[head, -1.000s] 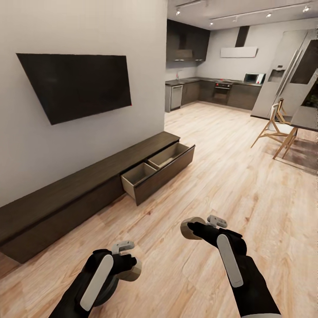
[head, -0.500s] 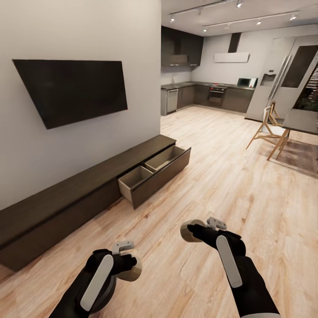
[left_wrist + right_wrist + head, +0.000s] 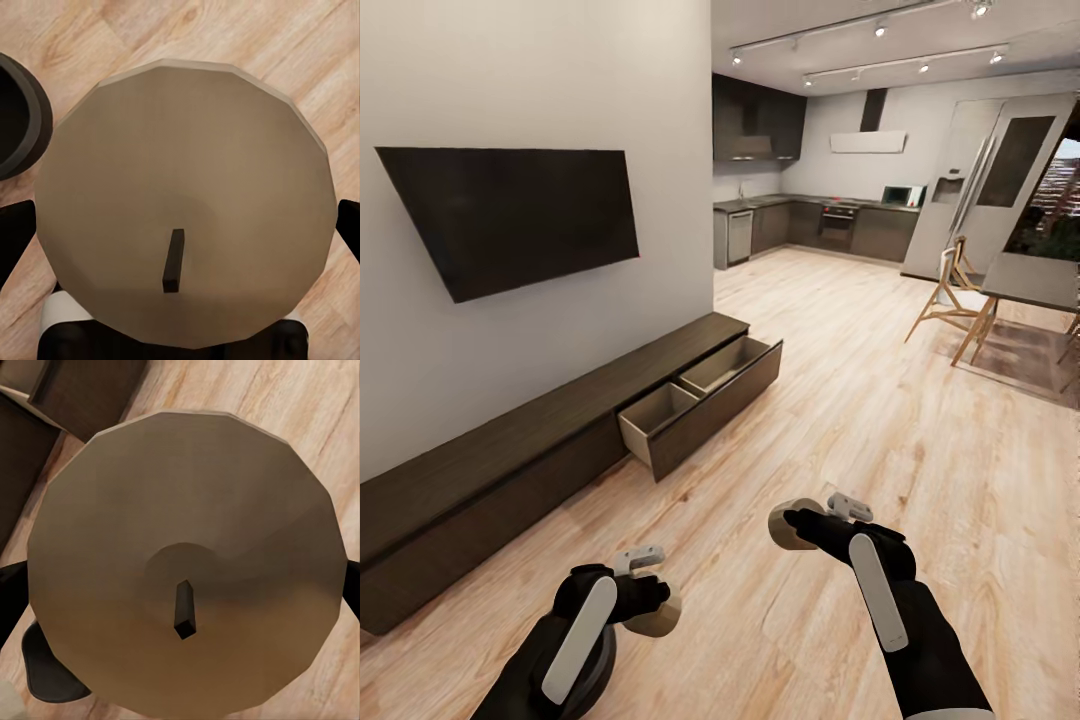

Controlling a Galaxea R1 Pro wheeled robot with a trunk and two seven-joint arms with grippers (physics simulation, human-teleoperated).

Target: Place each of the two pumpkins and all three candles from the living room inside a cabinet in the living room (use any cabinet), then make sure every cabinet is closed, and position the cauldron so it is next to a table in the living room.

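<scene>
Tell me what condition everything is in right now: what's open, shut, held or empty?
Cabinet: one drawer pulled open, both compartments look empty.
Left gripper: shut on a candle.
Right gripper: shut on another candle.
Wall screen: dark.

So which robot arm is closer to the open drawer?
Right. The right end effector, holding a candle, is just ahead of the left end effector with its candle, which sits farther back from the open drawer.
</scene>
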